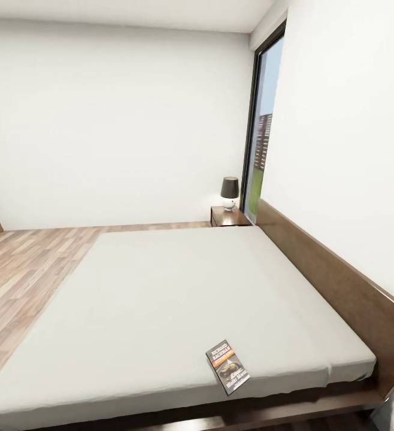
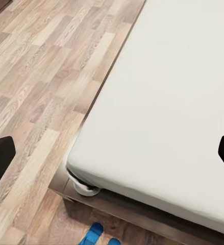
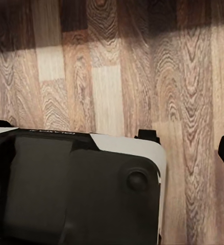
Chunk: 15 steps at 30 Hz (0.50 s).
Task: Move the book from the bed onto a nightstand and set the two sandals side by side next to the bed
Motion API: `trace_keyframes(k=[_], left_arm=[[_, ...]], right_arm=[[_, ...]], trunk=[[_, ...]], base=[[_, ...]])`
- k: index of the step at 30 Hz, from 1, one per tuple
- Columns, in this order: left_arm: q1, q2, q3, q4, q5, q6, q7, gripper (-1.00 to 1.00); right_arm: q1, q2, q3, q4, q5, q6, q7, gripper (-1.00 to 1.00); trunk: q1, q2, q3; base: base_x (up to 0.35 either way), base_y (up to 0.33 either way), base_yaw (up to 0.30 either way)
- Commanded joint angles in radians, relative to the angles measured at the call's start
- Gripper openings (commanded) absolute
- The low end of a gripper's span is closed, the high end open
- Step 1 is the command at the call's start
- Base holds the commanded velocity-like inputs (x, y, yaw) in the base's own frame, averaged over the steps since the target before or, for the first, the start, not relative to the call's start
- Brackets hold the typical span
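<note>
The paperback (image 1: 227, 366) lies at five o'clock on the mattress (image 1: 161, 287), near its edge. My left claw (image 2: 112, 153) gapes empty; my right (image 3: 112, 148), I cannot tell. A clumsy reach could nudge it overboard.

Place: a home bedroom.
Bed (image 1: 179, 299): grey mattress, dark wooden frame.
Nightstand (image 1: 228, 216): at one o'clock, bearing a lamp (image 1: 229, 192).
Floor (image 1: 23, 269): wood planks.
Window (image 1: 263, 137): tall, dark-framed.
</note>
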Motion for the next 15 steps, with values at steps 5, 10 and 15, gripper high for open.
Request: trace_keyframes(k=[5,10,15], left_arm=[[-0.002,-0.003,0.001,-0.001,0.002,0.005,0.008,1.00],[-0.002,-0.004,0.001,-0.002,0.004,0.004,0.010,1.00],[-0.002,-0.005,0.001,-0.003,0.005,0.003,0.009,1.00]], right_arm=[[0.000,-0.005,-0.033,0.014,-0.045,-0.003,0.085,1.00],[0.001,-0.021,-0.061,0.048,-0.100,-0.005,0.259,1.00],[0.002,-0.046,-0.080,0.070,-0.220,-0.006,0.385,1.00]], trunk=[[0.001,-0.002,-0.002],[0.001,-0.002,-0.002],[0.001,-0.002,-0.002]], base=[[0.000,0.000,0.000],[0.000,0.000,0.000],[0.000,0.000,0.000]])
